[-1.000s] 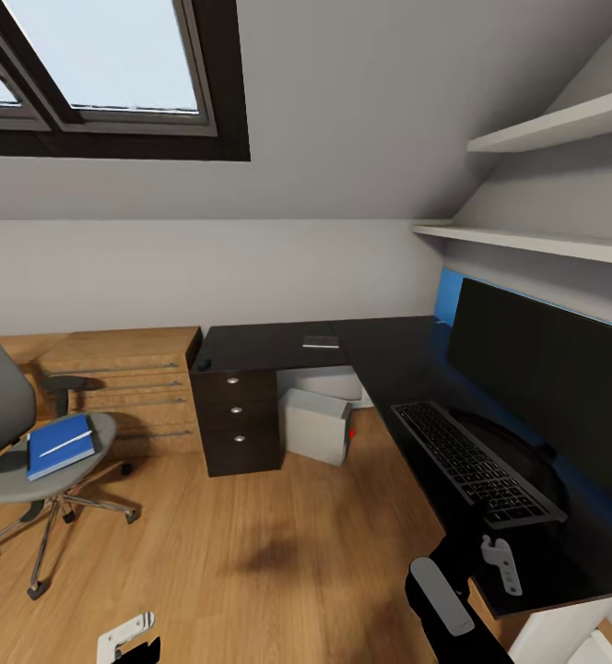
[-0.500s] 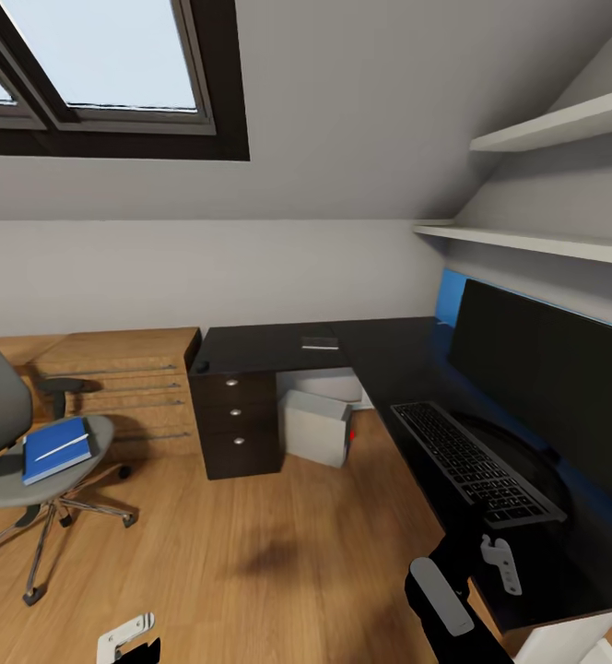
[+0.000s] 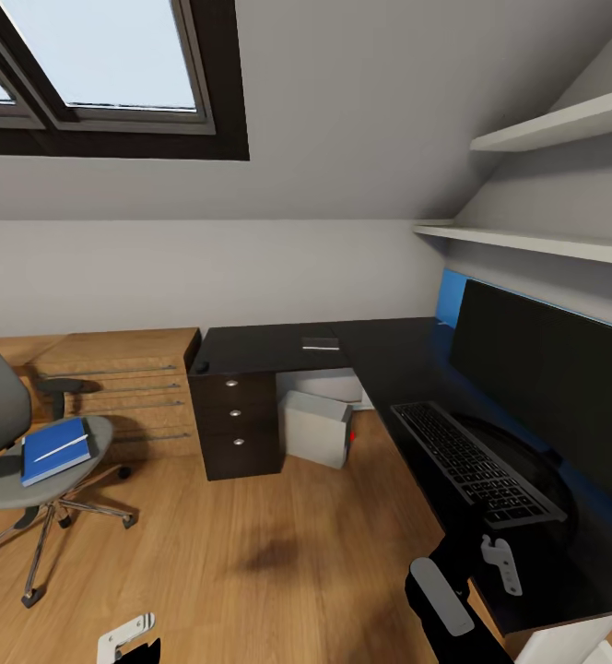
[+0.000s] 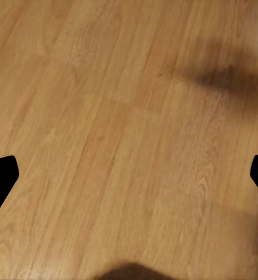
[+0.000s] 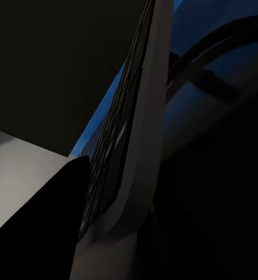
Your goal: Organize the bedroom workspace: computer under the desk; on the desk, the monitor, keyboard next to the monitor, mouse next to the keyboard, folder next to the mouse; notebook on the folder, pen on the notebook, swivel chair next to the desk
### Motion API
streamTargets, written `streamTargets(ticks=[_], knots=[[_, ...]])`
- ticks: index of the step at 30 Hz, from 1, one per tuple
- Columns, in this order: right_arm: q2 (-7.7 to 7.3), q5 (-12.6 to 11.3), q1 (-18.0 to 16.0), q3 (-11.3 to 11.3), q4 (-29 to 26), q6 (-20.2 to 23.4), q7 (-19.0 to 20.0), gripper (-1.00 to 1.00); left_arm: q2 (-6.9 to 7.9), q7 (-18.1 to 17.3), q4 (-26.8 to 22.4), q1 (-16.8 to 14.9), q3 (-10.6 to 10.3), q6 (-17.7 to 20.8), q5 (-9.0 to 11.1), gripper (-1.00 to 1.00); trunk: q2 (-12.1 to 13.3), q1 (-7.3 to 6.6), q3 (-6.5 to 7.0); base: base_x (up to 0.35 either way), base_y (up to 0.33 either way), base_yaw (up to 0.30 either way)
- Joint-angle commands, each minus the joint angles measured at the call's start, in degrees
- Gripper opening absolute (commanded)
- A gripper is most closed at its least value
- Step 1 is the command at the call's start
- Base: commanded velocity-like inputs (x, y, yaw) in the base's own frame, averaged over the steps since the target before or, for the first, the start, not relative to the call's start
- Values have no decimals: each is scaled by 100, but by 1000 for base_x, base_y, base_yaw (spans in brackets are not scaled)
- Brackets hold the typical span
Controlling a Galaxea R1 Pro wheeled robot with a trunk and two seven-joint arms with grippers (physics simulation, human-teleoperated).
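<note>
The black desk [image 3: 278, 346] runs along the back wall and down the right side. On its right wing stands the monitor [image 3: 546, 378] with the keyboard [image 3: 472, 461] in front of it. The grey computer [image 3: 317, 426] sits on the floor under the desk. A thin grey notebook [image 3: 320, 343] lies on the back wing. At the left, the swivel chair [image 3: 2, 461] carries a blue folder [image 3: 55, 450] with the pale pen [image 3: 62, 447] across it. My left gripper [image 4: 129, 178] hangs open over bare floor. My right gripper [image 3: 500, 564] is closed on the keyboard's [image 5: 129, 146] near end.
A light wooden dresser [image 3: 122, 387] stands against the wall between chair and desk. Black drawers [image 3: 239, 424] sit under the desk's left end. White shelves [image 3: 546, 242] hang above the monitor under a sloped ceiling. Wooden floor [image 3: 251, 553] lies open between chair and desk.
The whole picture has shifted slightly, so the camera moved; the chair now sits a little further left in view. Nothing else has changed, and both grippers look the same.
</note>
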Motion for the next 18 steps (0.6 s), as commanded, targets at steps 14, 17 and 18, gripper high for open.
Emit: streamTargets(ticks=[14, 17, 18], knots=[[-14, 21, -4, 16, -4, -22, -58, 100, -2, 12, -13, -2, 13, 36, 41, 100, -4, 0, -7, 0, 0, 0], [-28, 21, -4, 16, -4, -22, -56, 100, -2, 9, -13, -2, 13, 36, 41, 100, -4, 0, -7, -22, -16, 0], [-32, 21, -4, 16, -4, -22, -55, 100, -1, 8, -13, -2, 13, 36, 41, 100, -4, 0, -7, -92, -70, 0]])
